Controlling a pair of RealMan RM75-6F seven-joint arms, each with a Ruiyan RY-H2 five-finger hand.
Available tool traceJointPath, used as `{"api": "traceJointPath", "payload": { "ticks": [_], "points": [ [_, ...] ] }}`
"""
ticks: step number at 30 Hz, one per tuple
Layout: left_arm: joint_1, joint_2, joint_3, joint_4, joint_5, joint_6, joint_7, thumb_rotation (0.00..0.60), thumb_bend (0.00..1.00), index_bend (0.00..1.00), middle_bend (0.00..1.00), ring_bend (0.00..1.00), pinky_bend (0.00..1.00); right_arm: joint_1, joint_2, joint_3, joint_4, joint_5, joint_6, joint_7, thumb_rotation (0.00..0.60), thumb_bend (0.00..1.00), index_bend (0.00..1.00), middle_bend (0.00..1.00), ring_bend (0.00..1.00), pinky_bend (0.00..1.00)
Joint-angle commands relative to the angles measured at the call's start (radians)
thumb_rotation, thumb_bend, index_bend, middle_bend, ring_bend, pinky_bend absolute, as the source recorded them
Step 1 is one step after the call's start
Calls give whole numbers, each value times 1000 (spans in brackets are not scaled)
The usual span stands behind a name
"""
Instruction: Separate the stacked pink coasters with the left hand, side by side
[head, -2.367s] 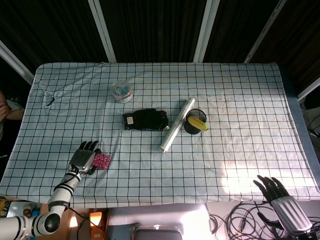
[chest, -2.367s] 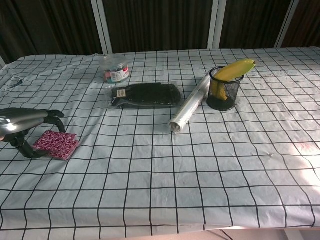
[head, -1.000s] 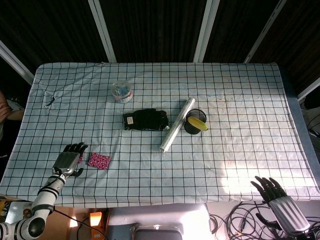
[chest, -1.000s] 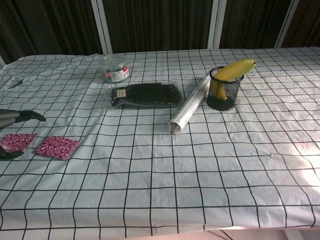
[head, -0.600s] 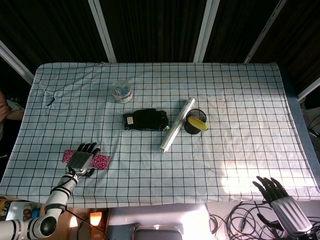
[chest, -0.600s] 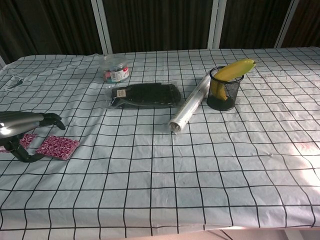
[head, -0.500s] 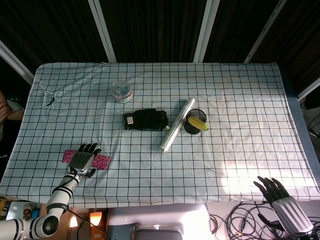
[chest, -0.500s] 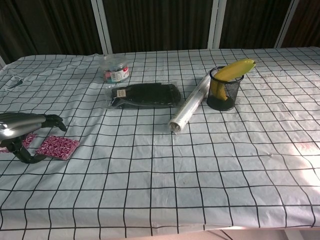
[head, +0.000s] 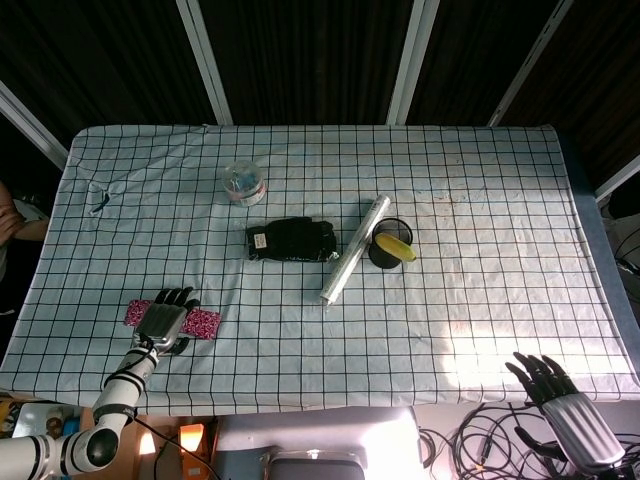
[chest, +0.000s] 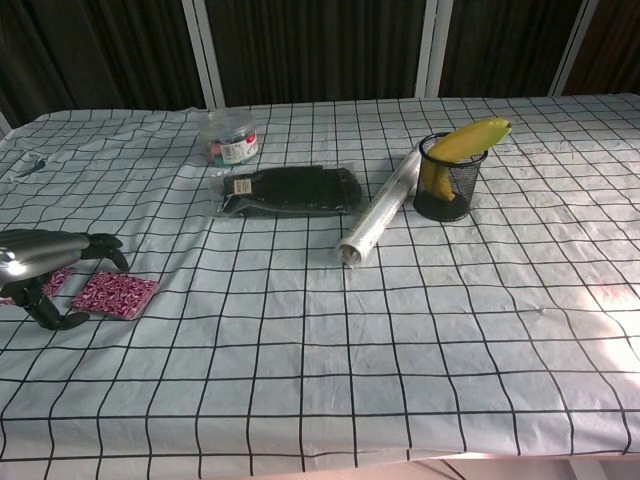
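Two pink patterned coasters lie flat side by side near the table's front left corner. The right coaster (head: 206, 323) (chest: 116, 294) is in full view. The left coaster (head: 136, 313) (chest: 48, 281) is partly covered by my left hand (head: 164, 322) (chest: 46, 262). That hand hangs over the gap between them with its fingers arched downward and nothing in its grip. My right hand (head: 560, 398) hovers above the table's front right edge, fingers spread, holding nothing; the chest view does not show it.
A black packet (head: 290, 240) (chest: 290, 190) lies mid-table beside a clear film roll (head: 354, 250) (chest: 381, 216). A black mesh cup with a banana (head: 392, 247) (chest: 448, 176) stands to its right. A small plastic jar (head: 244, 184) (chest: 232, 137) sits further back.
The single stack has become two coasters lying apart. The left hand went left with one, then came back right over the gap; in the last half second it barely moved.
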Motion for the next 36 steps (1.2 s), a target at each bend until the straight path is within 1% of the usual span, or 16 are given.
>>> {"api": "traceJointPath", "payload": {
  "ticks": [1,13,18,22,29,36],
  "points": [
    [0,-1,1,3,1,-2,-3,600,366,216,0,0,0,0,0,0,0,0,0,-1,600,198,0,0,0,0],
    [-3,-17,3,23,3,-15,-14,600,365,253,0,0,0,-2,-1,0,1,3,2,0,600,198,0,0,0,0],
    [-3,-20,1,28,4,-13,-19,600,366,366,0,0,0,-3,0,0,1,2,2,0,600,198,0,0,0,0],
    [1,-23,-2,34,13,-9,-32,600,367,437,0,0,0,-3,-1,0,1,1,2,0,600,198,0,0,0,0],
    [13,-27,-12,50,40,-6,-73,600,362,509,0,0,0,-4,-1,0,1,0,4,-1,600,199,0,0,0,0],
    [30,-17,-16,64,86,-12,-129,600,359,610,4,0,0,-4,-2,1,1,2,3,-3,600,198,0,0,0,0]
  ]
}}
